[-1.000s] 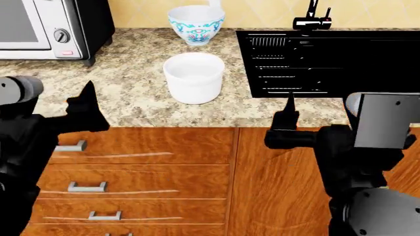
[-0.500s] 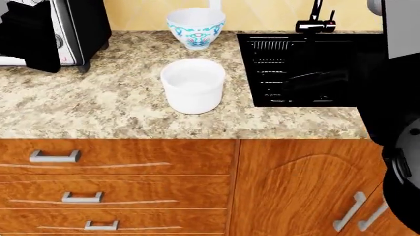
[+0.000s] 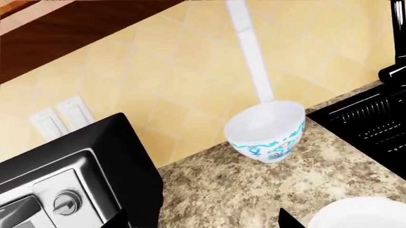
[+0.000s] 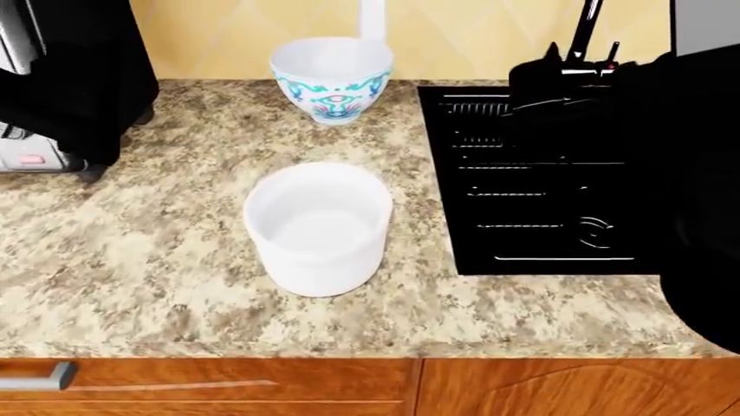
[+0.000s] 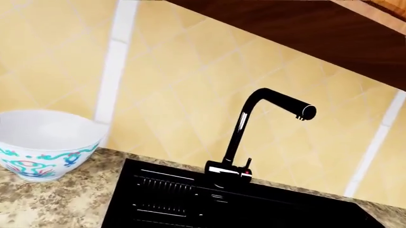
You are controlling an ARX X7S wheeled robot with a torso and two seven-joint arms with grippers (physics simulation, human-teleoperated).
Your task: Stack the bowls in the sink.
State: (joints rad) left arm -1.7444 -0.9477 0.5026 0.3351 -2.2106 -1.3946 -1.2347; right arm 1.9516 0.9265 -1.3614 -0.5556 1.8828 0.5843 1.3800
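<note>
Nothing's been stacked yet: plain bowl (image 4: 318, 227) sits mid-bench (image 4: 139, 286), floral bowl (image 4: 332, 80) at 12 o'clock from it, sink (image 4: 543, 186) at 3 o'clock. Finger state can't be told.

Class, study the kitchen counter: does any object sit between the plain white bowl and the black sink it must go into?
Nothing visible does. The plain white bowl stands upright on the speckled counter, with only bare countertop between it and the sink. The floral bowl sits farther back by the tiled wall, off that path.
</note>
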